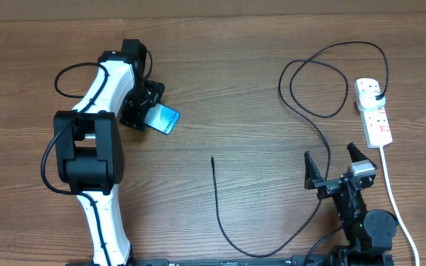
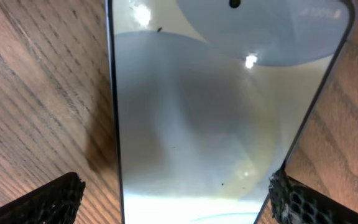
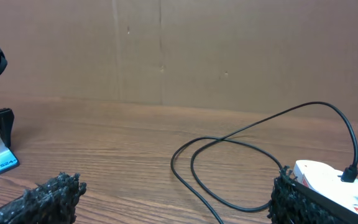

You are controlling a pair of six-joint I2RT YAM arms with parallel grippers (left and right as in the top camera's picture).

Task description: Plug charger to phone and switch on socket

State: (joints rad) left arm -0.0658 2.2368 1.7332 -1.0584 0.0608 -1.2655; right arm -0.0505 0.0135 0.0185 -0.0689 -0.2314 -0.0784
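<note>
Far left first: left gripper (image 1: pixel 152 109) hanging over the phone (image 1: pixel 167 120), jaws spread wide to either side of it, clamping nothing. From the wrist view, glossy screen filling the frame, one fingertip (image 2: pixel 45 199) clear of its edge, the other close up by the opposite edge. Phone resting askew on the table (image 1: pixel 228 59). First risk right here: closing off-centre on those slick edges, likely to skid or spin the phone and swing its port away.

On to the centre: connector tip (image 1: pixel 213 159) of the charger (image 1: pixel 224 222) lying loose on the wood, well apart from the phone, cable sweeping down, then back up into a big loop. Thin and springy by the look, so easy to pinch badly and easy to drag along.

Over to the right: right gripper (image 1: pixel 330 154) released too, empty, cable running just beside it. Beyond, the socket (image 1: pixel 373 111), black plug (image 1: pixel 376 94) seated in it. Danger in tugging the cable hard: shifting the strip, unseating that plug. Switch position too small to tell.
</note>
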